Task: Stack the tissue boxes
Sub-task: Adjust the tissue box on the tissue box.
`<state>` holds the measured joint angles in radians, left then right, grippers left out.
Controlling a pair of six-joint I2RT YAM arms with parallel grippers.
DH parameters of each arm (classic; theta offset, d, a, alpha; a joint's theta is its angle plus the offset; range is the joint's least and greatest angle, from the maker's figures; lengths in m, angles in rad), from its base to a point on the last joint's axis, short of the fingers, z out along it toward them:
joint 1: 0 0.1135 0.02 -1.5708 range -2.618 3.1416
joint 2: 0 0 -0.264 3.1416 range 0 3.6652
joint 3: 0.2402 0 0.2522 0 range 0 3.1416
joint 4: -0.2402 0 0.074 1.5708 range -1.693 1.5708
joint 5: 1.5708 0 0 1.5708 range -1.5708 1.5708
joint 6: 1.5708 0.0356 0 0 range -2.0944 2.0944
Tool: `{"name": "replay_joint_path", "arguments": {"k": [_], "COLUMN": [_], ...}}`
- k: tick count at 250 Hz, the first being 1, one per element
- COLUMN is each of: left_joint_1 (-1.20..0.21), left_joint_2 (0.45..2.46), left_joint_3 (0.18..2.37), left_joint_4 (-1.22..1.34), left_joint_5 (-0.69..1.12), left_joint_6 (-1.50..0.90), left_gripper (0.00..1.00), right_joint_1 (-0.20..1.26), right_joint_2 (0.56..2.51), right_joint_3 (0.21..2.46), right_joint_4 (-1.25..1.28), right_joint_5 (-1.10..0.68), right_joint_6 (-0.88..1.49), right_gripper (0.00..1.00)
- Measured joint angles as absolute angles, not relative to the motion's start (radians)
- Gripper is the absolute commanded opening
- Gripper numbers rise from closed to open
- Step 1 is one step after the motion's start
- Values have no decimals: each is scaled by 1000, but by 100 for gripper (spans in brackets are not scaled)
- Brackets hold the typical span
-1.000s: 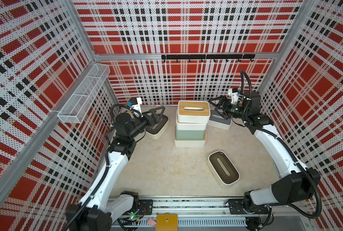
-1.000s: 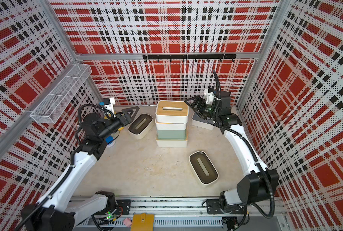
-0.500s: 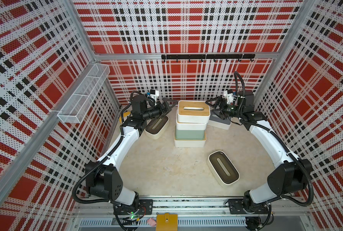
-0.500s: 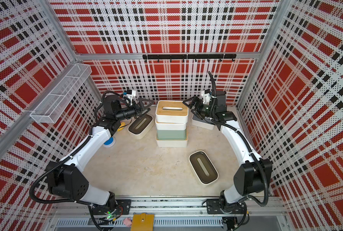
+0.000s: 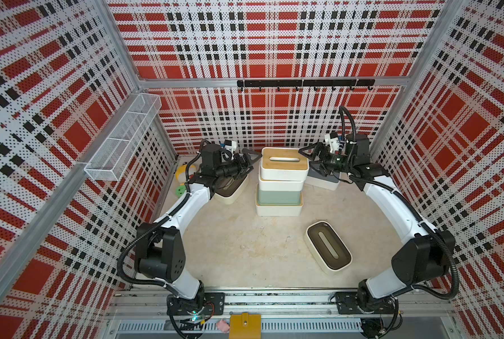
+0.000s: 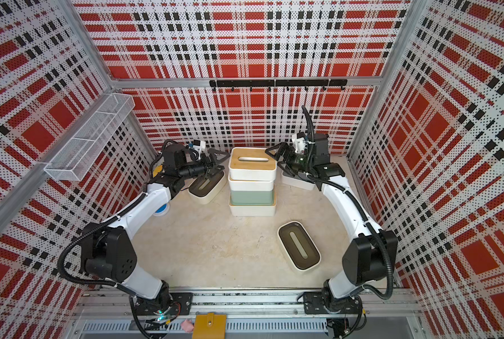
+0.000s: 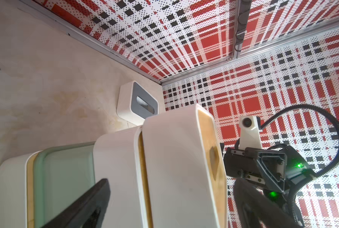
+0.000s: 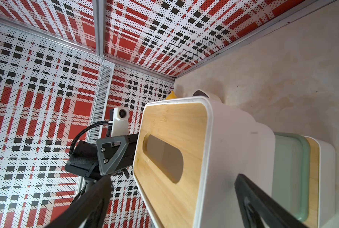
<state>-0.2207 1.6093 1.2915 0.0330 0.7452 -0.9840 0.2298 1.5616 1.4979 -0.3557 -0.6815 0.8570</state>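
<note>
Across the beige stone-look worktop (image 5: 244,249), walled on three sides by red plaid panels (image 5: 274,44), a four-high stack of tissue boxes (image 5: 280,190) is seen at the centre back. It is crowned by a white rectangular box with a tan wood lid (image 5: 284,168). Three boxes are left unstacked. A white box with a dark olive lid (image 5: 328,249) lies well apart at the front, a second olive-lidded box (image 5: 231,195) sits near the stack under the left arm (image 5: 186,205), and a grey-lidded white box (image 5: 322,183) is tucked below the right arm (image 5: 391,205). The top box is flanked at its short ends by the left tool (image 5: 250,164) and right tool (image 5: 308,161), both spread wide and empty, apparently so it can be squared. Open room is offered only across the front; the back corners are crowded.
</note>
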Motion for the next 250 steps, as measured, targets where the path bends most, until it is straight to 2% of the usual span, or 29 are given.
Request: {"name": "replay_joint_path", "arguments": {"k": [116,250], "left_joint_1": [-243,-243], "left_joint_2": [1644,1644], "left_joint_3": [1259,1245], "left_joint_4": [216,247], "left_joint_5": [780,780], "left_joint_6": [-1112,-1126], "left_gripper": [99,99], "right_joint_1": [238,248], "right_joint_2": [1591,1597], "right_joint_3": [1545,1546], "right_joint_4": [-355,-355], "right_joint_5": [-687,-687], "right_joint_6": [858,865], "right_gripper": [100,100]}}
